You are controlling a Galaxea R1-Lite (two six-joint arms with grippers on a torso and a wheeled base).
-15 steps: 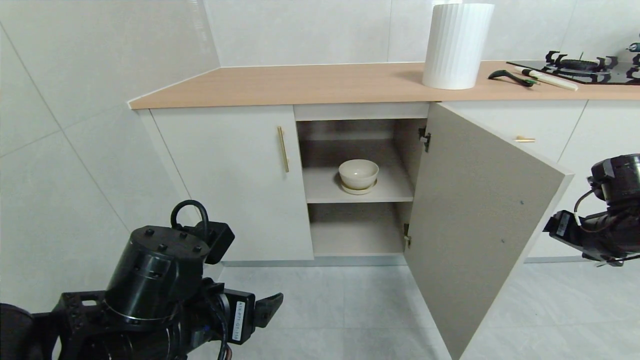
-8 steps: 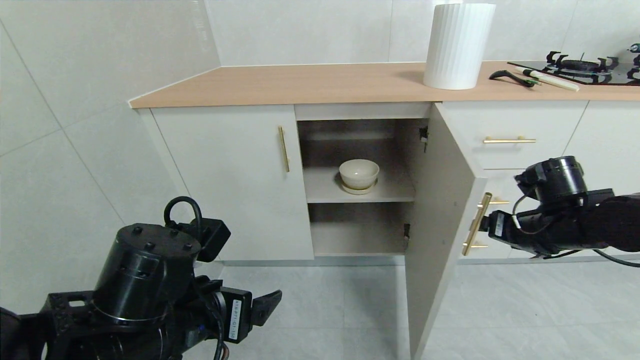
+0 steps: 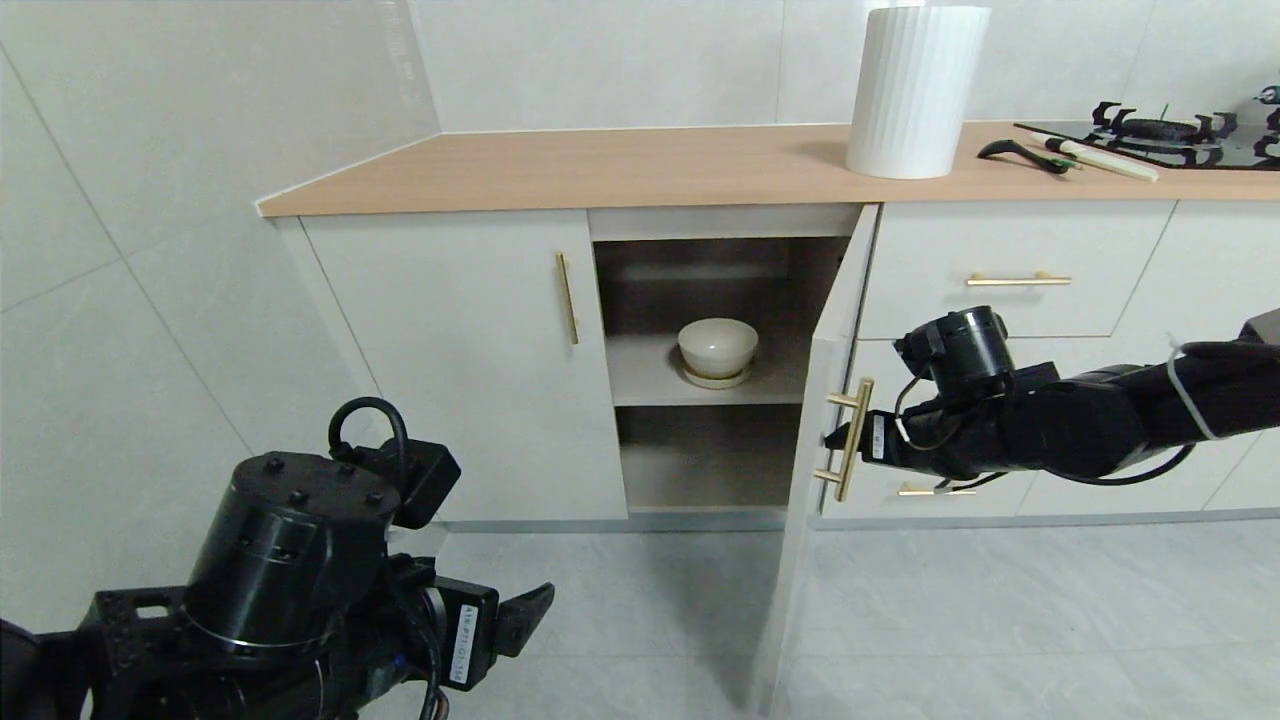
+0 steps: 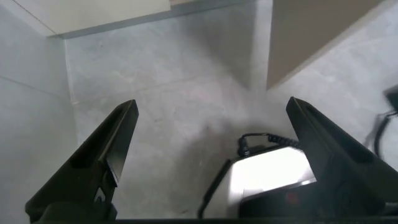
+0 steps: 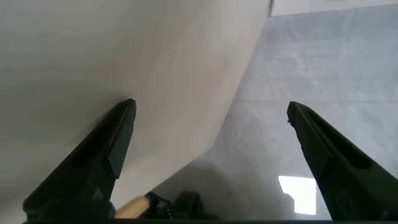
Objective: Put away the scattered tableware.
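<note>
Sitting in the cabinet: cream bowl [image 3: 717,346] on a small plate [image 3: 716,380], up on the upper shelf [image 3: 650,375], nowhere near either gripper
Cabinet door [image 3: 812,450]: partway open, pretty much edge-on from the head view, gold handle [image 3: 852,438] on its outer side
Right gripper [image 5: 211,106]: just beside that handle on the outside of the door, can't tell if it's actually touching; fingers [image 5: 106,155] spread apart, nothing gripped, door face by one and floor by the other
Bowl vs right fingers: door stands between them, no contact
Left gripper [image 4: 212,102]: down low on the left over the floor tiles [image 3: 650,600], fingers [image 4: 99,162] wide apart and empty
Bowl vs left fingers: bowl's higher up inside the cabinet, well apart
Countertop [image 3: 600,165]: tall white ribbed container [image 3: 915,90], plus a couple of utensils [image 3: 1060,152] next to the hob [image 3: 1160,135]
</note>
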